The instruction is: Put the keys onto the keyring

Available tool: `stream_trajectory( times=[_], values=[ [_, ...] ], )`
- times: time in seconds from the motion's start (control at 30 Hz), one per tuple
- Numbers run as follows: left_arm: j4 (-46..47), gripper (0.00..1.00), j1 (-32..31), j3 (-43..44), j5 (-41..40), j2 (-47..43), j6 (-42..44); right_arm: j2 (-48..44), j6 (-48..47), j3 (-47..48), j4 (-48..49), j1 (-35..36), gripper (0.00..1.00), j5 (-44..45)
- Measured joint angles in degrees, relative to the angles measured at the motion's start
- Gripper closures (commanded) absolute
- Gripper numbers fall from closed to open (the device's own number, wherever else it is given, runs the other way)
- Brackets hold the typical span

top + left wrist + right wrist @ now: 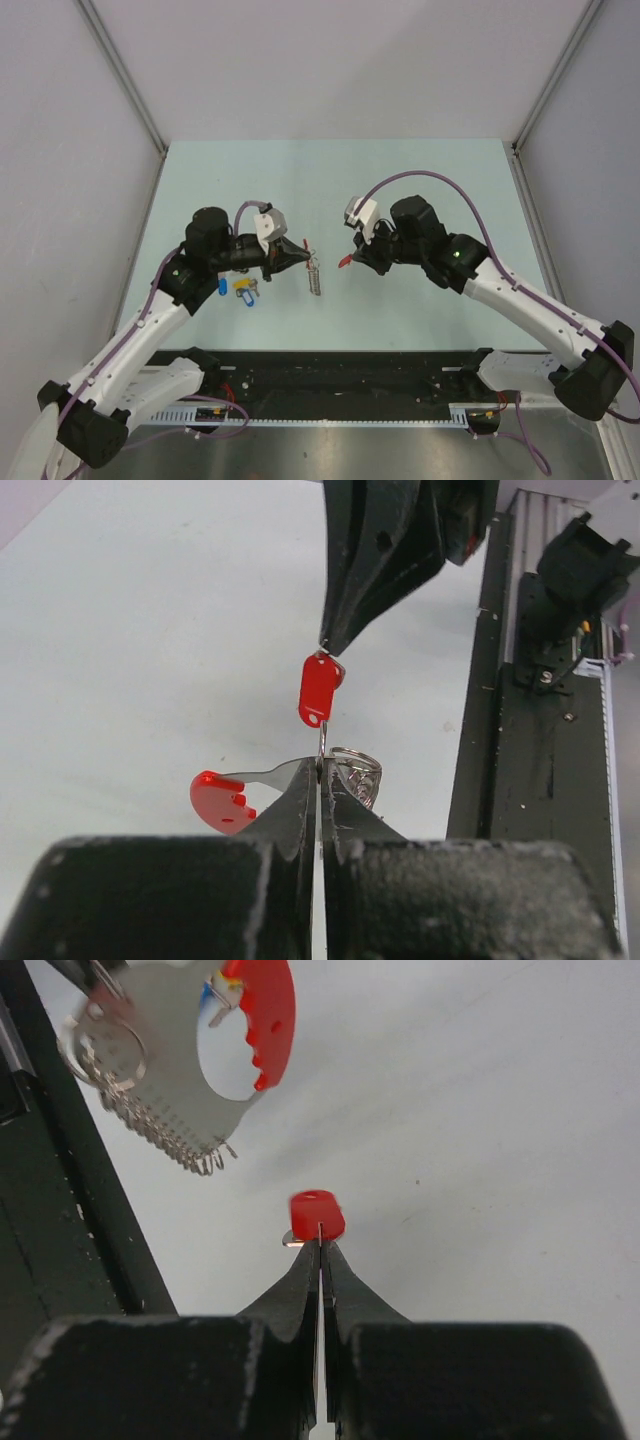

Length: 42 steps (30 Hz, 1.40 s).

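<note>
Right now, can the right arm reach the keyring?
Probably yes: right gripper, shut on a red key, hangs just short of the keyring that the left gripper holds up; nothing lies between them.

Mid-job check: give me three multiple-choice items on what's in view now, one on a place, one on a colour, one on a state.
1. Where do the loose keys lie?
A) on the table beside the left arm
B) under the right arm
C) at the table's far edge

2. What colour is the head of the key in the right claw?
A) blue
B) yellow
C) red

3. How is the keyring placed?
A) lying flat on the table
B) gripped in the shut left claw
C) hanging from the right claw

Answers:
1 A: the top view shows them next to that arm.
2 C: a red head sits at the shut tips in the right wrist view.
3 B: the left wrist view shows the tips closed on it.
</note>
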Motion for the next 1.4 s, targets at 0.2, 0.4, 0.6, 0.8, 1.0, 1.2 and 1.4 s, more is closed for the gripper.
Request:
stream_trajectory(
  times=[0.2,0.4,0.6,0.8,1.0,1.2,1.4],
  values=[
    [-1.29,1.00,-3.43,4.37,2.34,4.61,4.87,-2.51,-1.55,5.09,-6.56,0.55,1.00,-0.11],
    [-1.27,1.00,-5.29,6.40,3.48,7.32,8.83,-4.11,-3.50,6.12,-10.86,2.14,1.00,0.11],
    [-0.63,1.00,-5.86,6.36,5.38,9.49,10.95,-4.07,-5.64,8.68,-13.60,5.81,1.00,2.05],
    [-0.17,1.00,-5.90,5.07,7.04,8.68,12.02,-2.84,-7.19,11.15,-14.99,8.31,1.00,2.86],
    [-0.20,1.00,-6.86,1.53,7.58,4.17,13.40,-1.53,-7.98,13.03,-16.31,9.84,1.00,3.52],
    [-0.15,1.00,-7.61,0.76,7.58,1.97,14.91,-0.31,-8.48,14.29,-16.72,12.15,1.00,4.52],
    [-0.17,1.00,-7.69,0.70,7.58,1.99,15.19,1.66,-9.20,14.40,-16.70,15.21,1.00,6.56]
  ],
)
